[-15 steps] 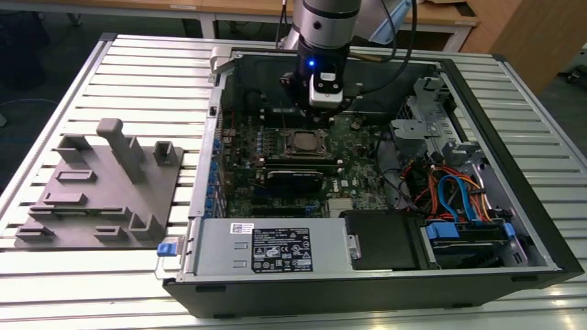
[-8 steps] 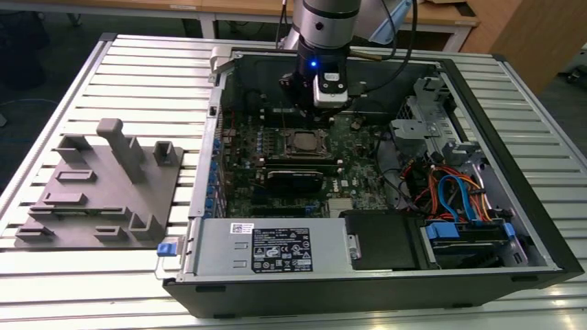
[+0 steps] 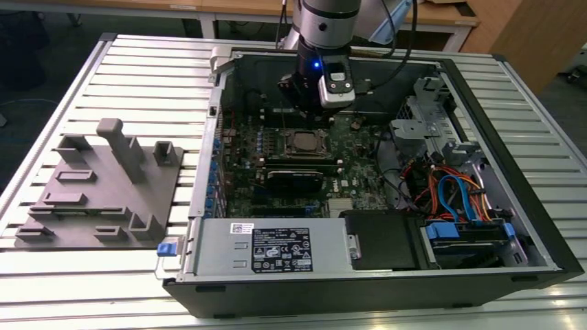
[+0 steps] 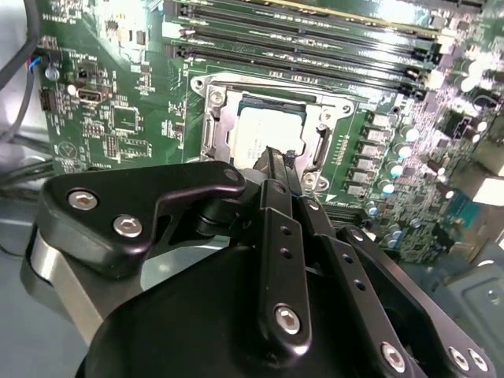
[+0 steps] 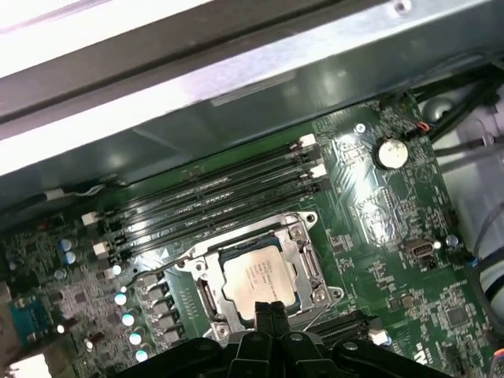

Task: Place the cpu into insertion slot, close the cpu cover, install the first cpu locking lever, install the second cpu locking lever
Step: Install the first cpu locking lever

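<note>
The cpu (image 5: 256, 276) lies flat and square inside the insertion slot (image 3: 303, 142), so the first step looks done. The cpu cover (image 5: 244, 236) appears to be down over it, its silvery frame ringing the chip with the dull metal top showing through the window. That suggests the second step is finished as well. Whether either locking lever beside the insertion slot is latched cannot be told from these views, so that part of the work is best judged as open.

The gripper (image 5: 268, 309) hangs low over the rim of the insertion slot. Its two black fingers are pressed together at the tips with nothing visible between them. Whether those tips touch the frame or hover just above it is unclear.

The insertion slot sits on a green motherboard (image 3: 362, 185), with long black memory slots (image 5: 220, 197) running just beside it. Around it stands an open black computer case (image 3: 477, 103), and a grey power supply (image 3: 275, 247) lies between the insertion slot and the case's near wall. The case rests on a ribbed aluminium table (image 3: 137, 75). A grey moulded fixture tray (image 3: 101, 199) sits well apart from the insertion slot, toward the exterior view's left. Past the table, beyond the insertion slot, wooden desks (image 3: 440, 20) stand on a dark floor.
</note>
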`<state>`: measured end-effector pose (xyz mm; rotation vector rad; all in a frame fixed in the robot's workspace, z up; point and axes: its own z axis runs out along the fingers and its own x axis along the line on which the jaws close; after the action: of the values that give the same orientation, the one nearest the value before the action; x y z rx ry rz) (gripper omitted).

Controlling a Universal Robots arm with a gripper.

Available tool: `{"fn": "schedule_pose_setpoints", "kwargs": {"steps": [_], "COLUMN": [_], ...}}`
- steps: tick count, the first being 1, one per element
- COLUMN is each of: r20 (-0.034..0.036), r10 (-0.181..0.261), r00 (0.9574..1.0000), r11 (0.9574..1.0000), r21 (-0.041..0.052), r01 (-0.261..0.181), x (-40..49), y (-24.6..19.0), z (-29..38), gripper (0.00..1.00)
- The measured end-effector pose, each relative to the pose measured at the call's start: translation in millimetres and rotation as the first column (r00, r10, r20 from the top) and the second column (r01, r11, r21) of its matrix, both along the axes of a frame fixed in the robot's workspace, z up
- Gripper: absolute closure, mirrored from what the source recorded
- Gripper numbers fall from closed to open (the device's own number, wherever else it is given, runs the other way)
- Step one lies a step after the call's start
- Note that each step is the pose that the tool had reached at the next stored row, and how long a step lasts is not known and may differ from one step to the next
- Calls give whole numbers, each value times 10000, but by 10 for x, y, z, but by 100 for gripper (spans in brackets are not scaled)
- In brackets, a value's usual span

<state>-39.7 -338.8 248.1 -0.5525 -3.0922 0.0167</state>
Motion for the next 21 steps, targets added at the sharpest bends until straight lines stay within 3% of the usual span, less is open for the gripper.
{"fn": "schedule_pose_setpoints", "kwargs": {"steps": [5,12,15,17,21], "r20": [0,0,0,0,0], "r10": [500,1148,1251,1495,1505], "r00": [9987,9934,9922,9888,9886], "r11": [9987,9934,9922,9888,9886], "r21": [0,0,0,0,0], "r01": [-500,-1148,-1251,-1495,-1505], "x": [0,0,0,0,0], "y": [0,0,0,0,0], "z": [0,0,0,0,0], "gripper": [89,89,89,89,89]}}
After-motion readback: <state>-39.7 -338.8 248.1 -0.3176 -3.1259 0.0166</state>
